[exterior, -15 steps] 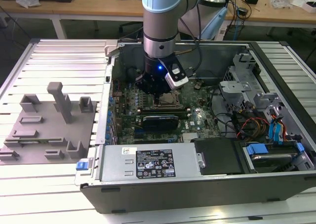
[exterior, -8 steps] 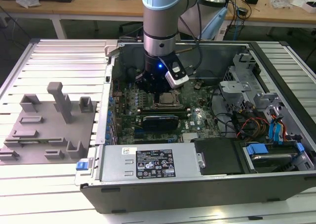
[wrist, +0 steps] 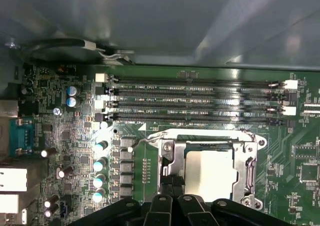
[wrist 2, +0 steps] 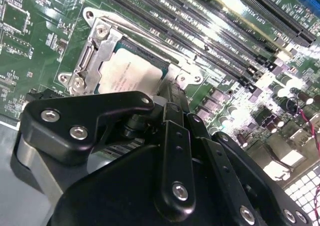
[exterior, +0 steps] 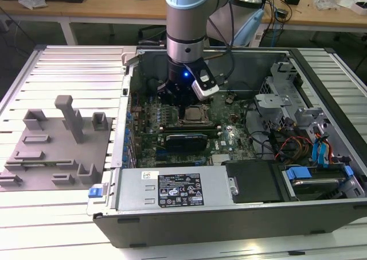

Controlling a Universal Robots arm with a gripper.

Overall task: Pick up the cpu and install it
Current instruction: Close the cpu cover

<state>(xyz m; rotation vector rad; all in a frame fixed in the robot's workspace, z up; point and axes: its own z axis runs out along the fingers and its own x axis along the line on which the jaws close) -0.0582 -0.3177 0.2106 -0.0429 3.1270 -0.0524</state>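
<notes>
Closed end effector [wrist 2: 170, 92] hangs just beside the cpu [wrist 2: 131, 77] seated in its socket [wrist 2: 101, 35].

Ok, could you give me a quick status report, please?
Gripper low at the socket. Cpu flat inside it. Nothing else lying on the cpu.

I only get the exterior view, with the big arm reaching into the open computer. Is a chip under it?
Observer: Yes. Both wrist views show the silvery square cpu lying inside a metal socket frame on the green board.
Operator: Is the arm near it?
Observer: The black gripper sits at the cpu's edge in the second wrist view; I cannot tell if it touches.
Operator: Anything beside it?
Observer: Four long dark slots run alongside the socket in the first wrist view.
</notes>
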